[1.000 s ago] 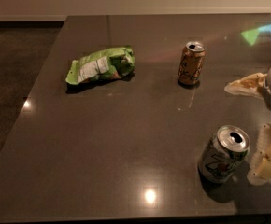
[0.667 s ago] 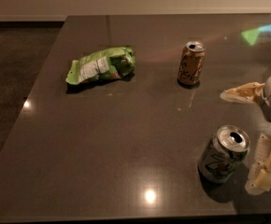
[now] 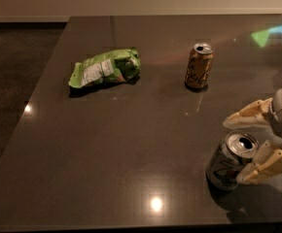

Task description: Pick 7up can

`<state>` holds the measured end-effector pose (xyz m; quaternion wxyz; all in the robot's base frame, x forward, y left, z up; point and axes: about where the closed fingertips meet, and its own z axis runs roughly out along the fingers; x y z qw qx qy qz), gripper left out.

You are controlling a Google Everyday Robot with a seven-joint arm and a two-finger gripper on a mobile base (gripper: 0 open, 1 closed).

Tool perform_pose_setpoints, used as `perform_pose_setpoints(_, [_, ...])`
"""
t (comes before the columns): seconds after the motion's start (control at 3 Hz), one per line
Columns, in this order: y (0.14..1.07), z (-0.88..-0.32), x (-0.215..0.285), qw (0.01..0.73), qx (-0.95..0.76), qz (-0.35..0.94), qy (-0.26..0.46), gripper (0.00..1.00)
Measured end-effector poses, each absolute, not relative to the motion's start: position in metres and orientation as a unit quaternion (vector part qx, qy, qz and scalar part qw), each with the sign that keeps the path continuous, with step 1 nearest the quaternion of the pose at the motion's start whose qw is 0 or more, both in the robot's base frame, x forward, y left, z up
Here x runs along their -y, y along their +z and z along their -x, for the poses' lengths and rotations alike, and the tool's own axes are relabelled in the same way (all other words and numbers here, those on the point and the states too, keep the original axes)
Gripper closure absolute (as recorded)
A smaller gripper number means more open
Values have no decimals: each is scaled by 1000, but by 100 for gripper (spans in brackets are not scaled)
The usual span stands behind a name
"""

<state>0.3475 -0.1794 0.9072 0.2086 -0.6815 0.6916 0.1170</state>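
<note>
The 7up can (image 3: 227,163) stands upright near the front right of the dark table (image 3: 131,144), silver with a green logo and an opened shiny top. My gripper (image 3: 237,148) comes in from the right edge with its cream fingers spread. The far finger (image 3: 248,114) lies just behind the can's top. The near finger (image 3: 265,165) is beside the can's right side, touching or almost touching it. The can sits partly between the two fingertips, on the table.
A slimmer orange-gold can (image 3: 199,66) stands upright at the back, right of centre. A crumpled green chip bag (image 3: 106,67) lies at the back left. The table's left edge (image 3: 36,89) drops to a dark floor. Its front edge runs just below the 7up can.
My gripper has moved left and down toward the 7up can, so its fingers now flank the can's top and right side. The can, the orange can and the bag have not moved.
</note>
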Motion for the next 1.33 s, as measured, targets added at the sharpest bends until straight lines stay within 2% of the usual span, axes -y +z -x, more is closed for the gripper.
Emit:
perform_pose_setpoints(1.0, [948, -358, 180, 221, -689, 679, 127, 99])
perform_pose_setpoints(1.33, [981, -368, 176, 222, -687, 681, 117, 100])
